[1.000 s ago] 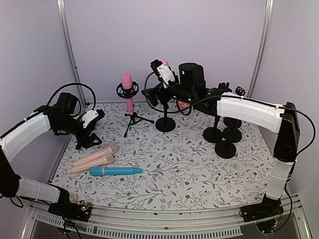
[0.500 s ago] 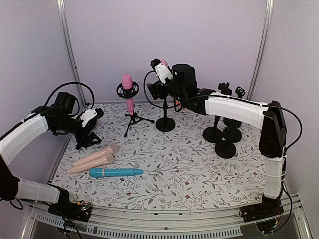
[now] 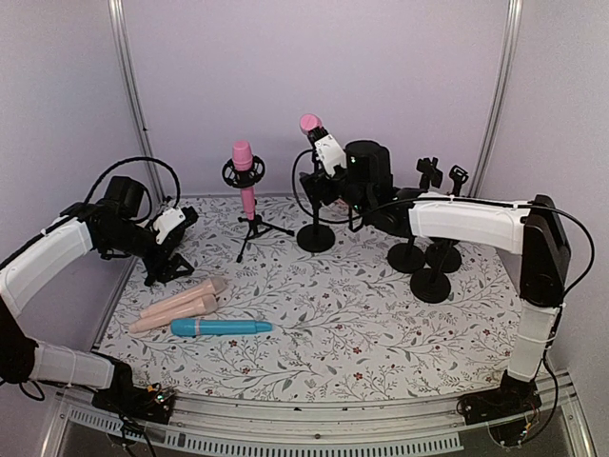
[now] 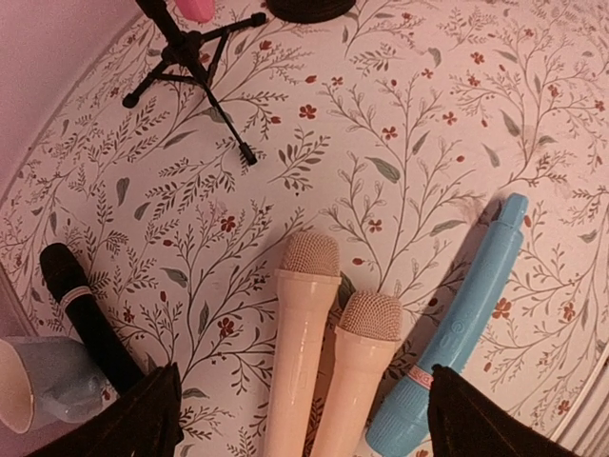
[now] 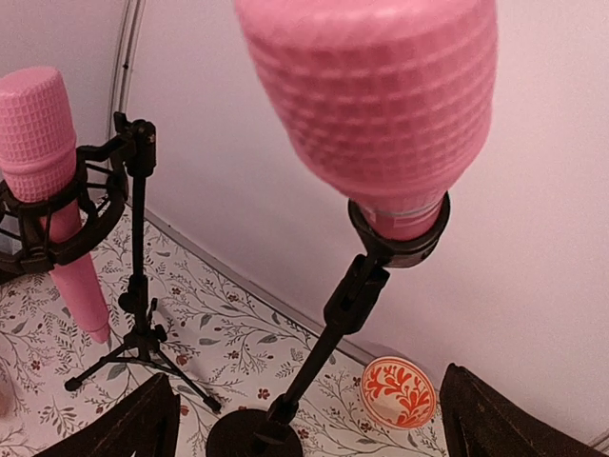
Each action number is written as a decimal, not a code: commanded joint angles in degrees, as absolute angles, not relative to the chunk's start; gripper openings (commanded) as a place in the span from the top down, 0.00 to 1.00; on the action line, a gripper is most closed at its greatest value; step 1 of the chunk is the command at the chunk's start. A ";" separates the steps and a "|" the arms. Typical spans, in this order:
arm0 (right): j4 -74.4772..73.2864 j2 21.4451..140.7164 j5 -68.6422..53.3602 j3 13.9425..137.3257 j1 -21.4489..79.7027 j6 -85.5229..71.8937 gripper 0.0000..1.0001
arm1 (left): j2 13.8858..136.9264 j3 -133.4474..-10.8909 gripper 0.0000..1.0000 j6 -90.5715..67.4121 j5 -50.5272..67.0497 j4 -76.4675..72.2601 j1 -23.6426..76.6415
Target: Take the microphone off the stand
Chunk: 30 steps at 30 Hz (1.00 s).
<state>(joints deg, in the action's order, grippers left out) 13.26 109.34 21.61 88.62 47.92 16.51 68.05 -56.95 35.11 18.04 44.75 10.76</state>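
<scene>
A pink microphone (image 3: 309,124) (image 5: 371,95) sits in the clip of a black round-base stand (image 3: 316,236) (image 5: 333,319) at the back of the table. My right gripper (image 3: 323,143) (image 5: 304,381) is open just below and in front of the microphone head, touching nothing; the stand's pole shows between its fingers. A second pink microphone (image 3: 244,171) (image 5: 43,143) stands in a ring mount on a tripod (image 3: 253,228) (image 4: 190,57). My left gripper (image 3: 164,265) (image 4: 304,405) hangs open over two beige microphones (image 3: 181,300) (image 4: 324,362) lying on the table.
A blue microphone (image 3: 221,327) (image 4: 466,314) lies beside the beige ones. A black microphone (image 4: 81,309) and a pale cup (image 4: 38,386) are at the left edge. Four empty black stands (image 3: 430,271) stand at the right. An orange-patterned bowl (image 5: 398,390) sits by the back wall.
My right gripper has shifted to the right and tilted up, so the pink microphone head on the round-base stand now shows above it. The left arm has not moved.
</scene>
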 commanded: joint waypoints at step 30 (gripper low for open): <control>33.73 111.34 23.25 99.22 46.81 37.25 0.69 | 72.02 -63.14 0.09 31.39 25.23 43.73 13.88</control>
